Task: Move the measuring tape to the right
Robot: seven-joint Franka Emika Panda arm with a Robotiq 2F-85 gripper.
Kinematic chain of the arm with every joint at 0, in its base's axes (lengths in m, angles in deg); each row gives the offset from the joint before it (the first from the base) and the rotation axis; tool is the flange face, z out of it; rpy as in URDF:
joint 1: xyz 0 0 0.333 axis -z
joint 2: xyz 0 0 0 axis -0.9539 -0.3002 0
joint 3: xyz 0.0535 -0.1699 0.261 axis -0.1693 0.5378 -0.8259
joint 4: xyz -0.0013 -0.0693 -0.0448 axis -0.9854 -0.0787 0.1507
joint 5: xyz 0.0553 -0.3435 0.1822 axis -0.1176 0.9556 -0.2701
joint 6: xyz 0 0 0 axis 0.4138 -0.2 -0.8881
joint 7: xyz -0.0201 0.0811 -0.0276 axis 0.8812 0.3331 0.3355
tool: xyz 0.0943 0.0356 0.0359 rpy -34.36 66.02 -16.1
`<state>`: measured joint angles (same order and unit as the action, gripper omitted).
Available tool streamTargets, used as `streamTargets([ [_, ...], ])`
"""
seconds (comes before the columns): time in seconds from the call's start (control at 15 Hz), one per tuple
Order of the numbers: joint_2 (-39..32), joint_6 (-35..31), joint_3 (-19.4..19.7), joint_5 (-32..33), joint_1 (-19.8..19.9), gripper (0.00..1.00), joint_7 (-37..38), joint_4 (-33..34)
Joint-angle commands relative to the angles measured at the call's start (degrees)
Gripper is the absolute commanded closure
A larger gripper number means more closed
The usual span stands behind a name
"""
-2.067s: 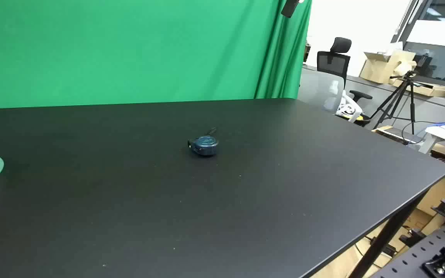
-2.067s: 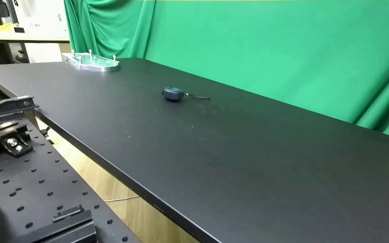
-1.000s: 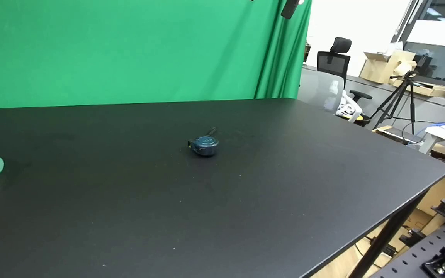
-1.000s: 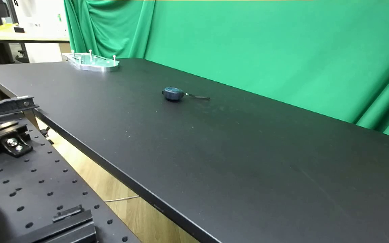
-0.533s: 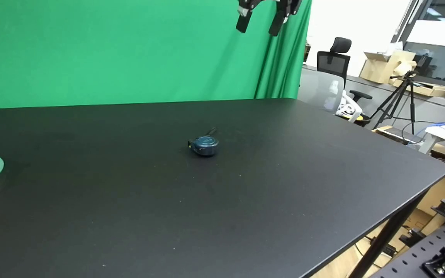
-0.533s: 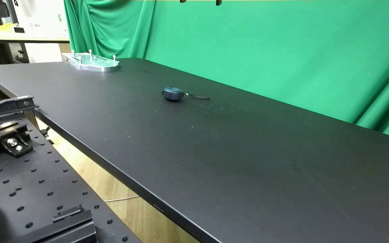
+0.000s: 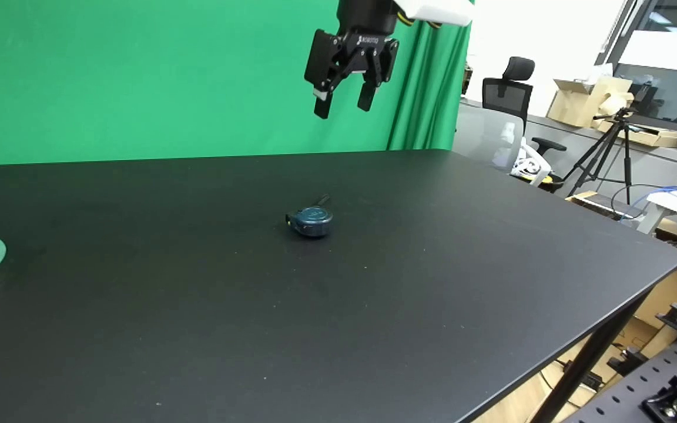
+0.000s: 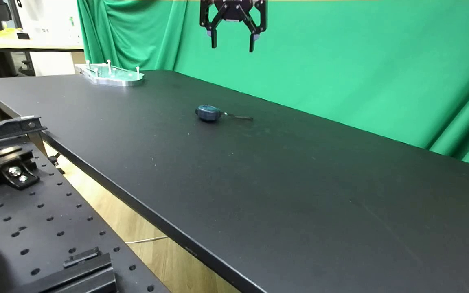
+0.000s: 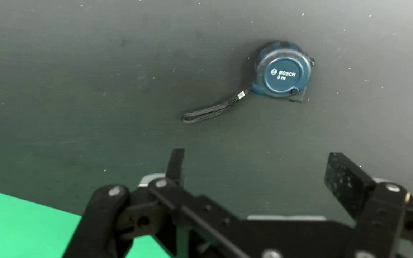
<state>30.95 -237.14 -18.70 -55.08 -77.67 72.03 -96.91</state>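
"Approach is your step, as I judge it: your gripper point(image 8: 233, 49) hangs above the table point(image 8: 299, 183), its fingers point(image 9: 175, 165) spread wide with nothing between them."

"Then take the wrist view left to right. Below your gripper and out past its fingertips you first meet the strap point(image 9: 213, 110), trailing in a thin loop; next, the measuring tape point(image 9: 283, 66), lying face up on the table, nearer the finger on that view's right."

"So your next move likely calls for coming down and lining up until the tape sits between those fingers, strap clear, before you squeeze. The carry to the right waits on that."

"Anything for you to read?"

"On the tape's face you get a round emblem point(image 9: 274, 71) at the left, then BOSCH, with 3 m beneath. In neither exterior view can you make out any lettering on the gripper's body point(image 7: 368, 40)."
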Motion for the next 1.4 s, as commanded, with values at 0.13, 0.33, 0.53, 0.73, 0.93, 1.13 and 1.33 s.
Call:
streamTargets([
  [0.13,-8.06,1.43,-3.13,-4.03,0.62,0.00,-4.11,3.72],
  [0.33,-8.23,-0.34,-3.52,-3.12,0.67,0.00,-2.76,2.22],
  [0.53,-9.39,-1.26,-3.80,-3.10,0.75,0.00,-2.72,2.65],
  [0.73,-10.54,-0.97,-2.83,0.82,-0.06,0.00,-1.88,2.75],
  [0.93,-12.38,-1.85,-2.32,3.55,-0.70,0.00,-0.37,2.49],
  [1.13,-14.38,-2.80,-1.51,5.85,-1.40,0.00,1.68,2.53],
  [1.33,-16.64,-6.43,-0.58,6.70,-2.00,0.00,4.37,2.79],
])
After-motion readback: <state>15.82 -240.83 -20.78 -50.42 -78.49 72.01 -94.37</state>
